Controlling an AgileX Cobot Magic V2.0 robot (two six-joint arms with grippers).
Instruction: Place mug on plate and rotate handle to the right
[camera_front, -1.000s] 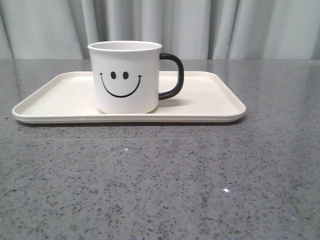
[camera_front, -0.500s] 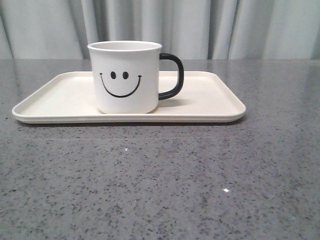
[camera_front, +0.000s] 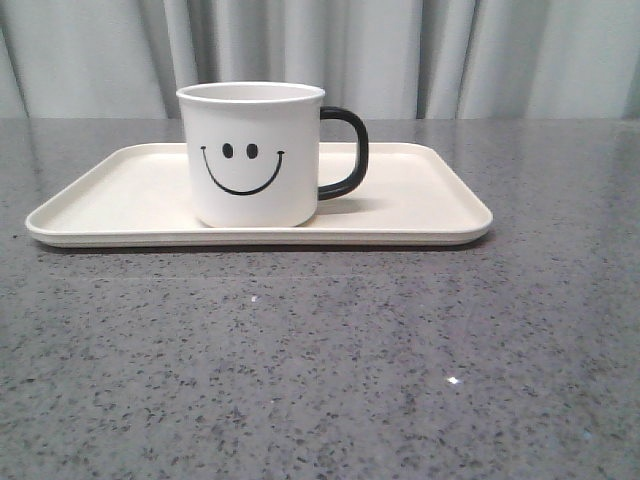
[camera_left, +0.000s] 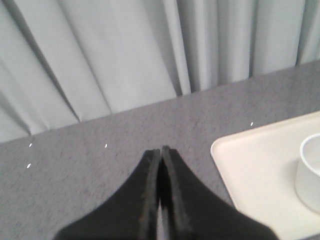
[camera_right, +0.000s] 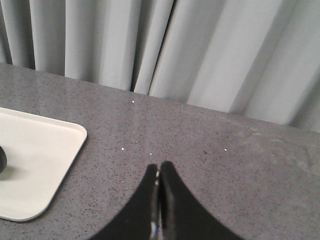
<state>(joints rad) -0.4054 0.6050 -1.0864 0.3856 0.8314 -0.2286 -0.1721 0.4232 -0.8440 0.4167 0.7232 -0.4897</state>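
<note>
On the speckled grey table (camera_front: 320, 380), the stiff, likely slick mug (camera_front: 255, 155) stood on the plate (camera_front: 420, 205), best gripped by its rim or handle (camera_front: 345, 150), while left gripper (camera_left: 161, 152) and right gripper (camera_right: 159, 172) were closed, empty.

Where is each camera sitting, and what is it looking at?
Front view: faces forward over the table at the mug on the plate; no arm shows.
Left wrist view: on the left arm; shut left gripper, plate corner, curtain.
Right wrist view: on the right arm; shut right gripper, plate corner, curtain.
All three views share the plate.
</note>
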